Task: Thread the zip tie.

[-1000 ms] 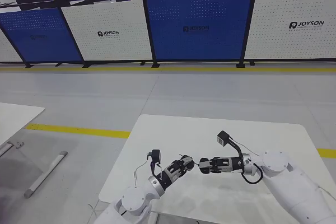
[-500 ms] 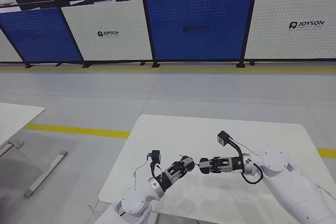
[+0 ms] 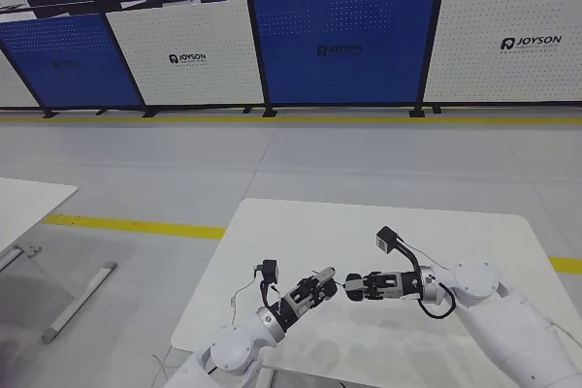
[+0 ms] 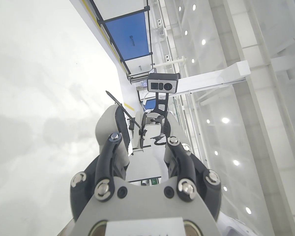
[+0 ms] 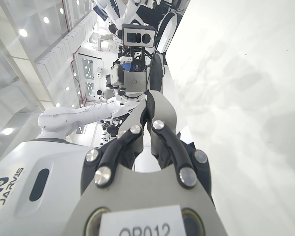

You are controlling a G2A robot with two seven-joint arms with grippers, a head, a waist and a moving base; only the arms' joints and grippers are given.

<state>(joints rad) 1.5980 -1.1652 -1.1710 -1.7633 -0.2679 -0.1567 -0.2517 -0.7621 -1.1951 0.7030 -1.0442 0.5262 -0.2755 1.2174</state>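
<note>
- Overhead, in the top view, the left claw (image 3: 322,279) and right claw (image 3: 352,287) face each other tip to tip over the counter (image 3: 388,223), slightly toward 9 o'clock from its centre. The left claw lies at 9 o'clock of the right.
- Change: against half a second ago, a pale finger now shows at the left claw's tip. Both arms otherwise hold position. Judgement: the left claw has eased apart.
- Left wrist view: the left claw is spread, its fingers (image 4: 108,124) well apart. The zip tie (image 4: 118,103), a thin dark strip, runs from the right claw (image 4: 141,126) across one pad to its free tip. Contact with that pad cannot be told.
- Right wrist view: the right claw (image 5: 147,104) is pressed together, pinching the zip tie's end.
- Consequence: the tie probably rests with the right claw alone, so the left claw needs a fresh grip before threading proceeds.
</note>
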